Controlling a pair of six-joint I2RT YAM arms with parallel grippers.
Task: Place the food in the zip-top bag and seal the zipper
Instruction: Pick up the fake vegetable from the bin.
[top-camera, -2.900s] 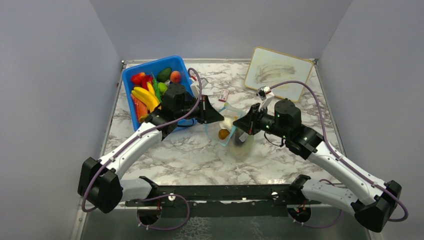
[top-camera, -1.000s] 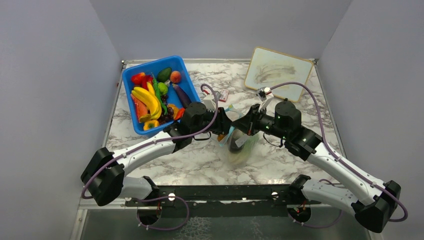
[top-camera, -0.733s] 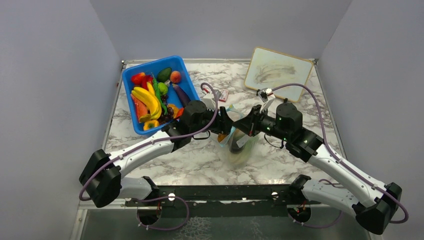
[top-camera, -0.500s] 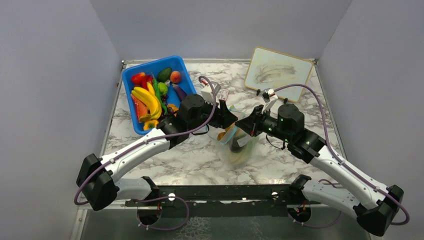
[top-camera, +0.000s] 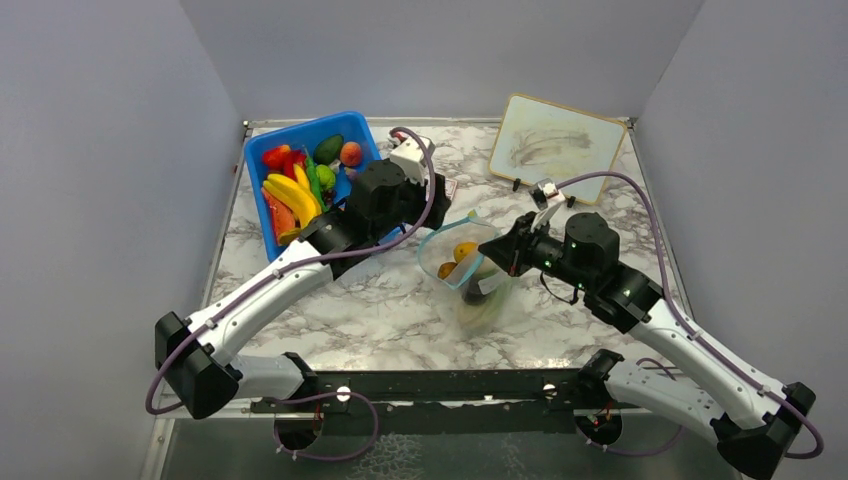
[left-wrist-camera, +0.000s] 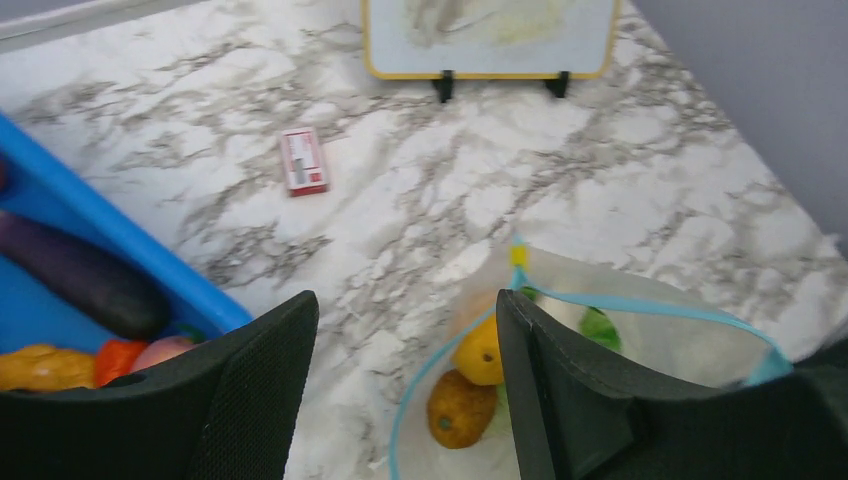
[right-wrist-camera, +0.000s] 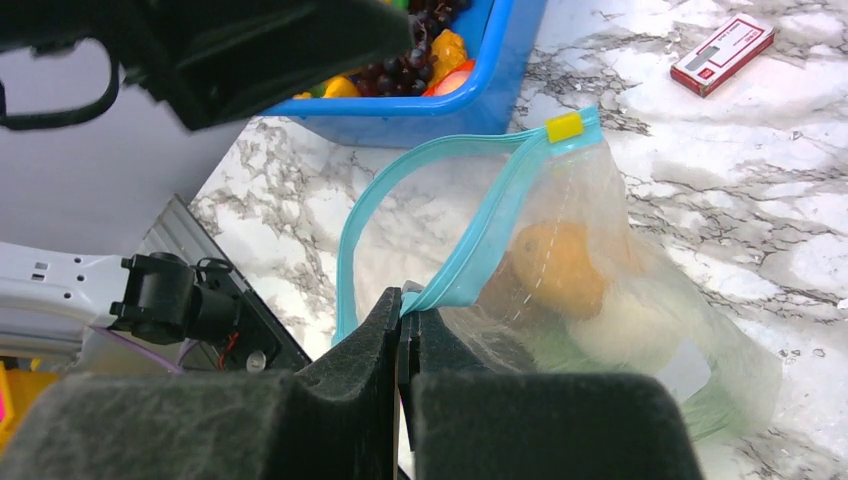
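Note:
The clear zip-top bag (top-camera: 465, 270) stands with its mouth open in the middle of the table. My right gripper (top-camera: 497, 252) is shut on its light-blue zipper (right-wrist-camera: 480, 240), pinching the near rim of the mouth. Two orange-brown round food pieces (left-wrist-camera: 480, 350) (left-wrist-camera: 460, 408) lie inside, with green lettuce (left-wrist-camera: 600, 328) beside them. My left gripper (left-wrist-camera: 405, 400) hangs open and empty above and to the left of the bag mouth, in the top view (top-camera: 438, 192) between bag and bin. An eggplant (left-wrist-camera: 85, 280) lies in the bin.
The blue bin (top-camera: 305, 125) of toy fruit stands at the back left, close behind my left wrist. A small red-and-white box (left-wrist-camera: 303, 160) lies on the marble behind the bag. A whiteboard (top-camera: 555, 145) stands at the back right.
My left gripper has pulled up and back out of the bag mouth toward the bin and has opened; a second orange piece now lies in the bag. The right gripper kept its grip, shifting slightly right.

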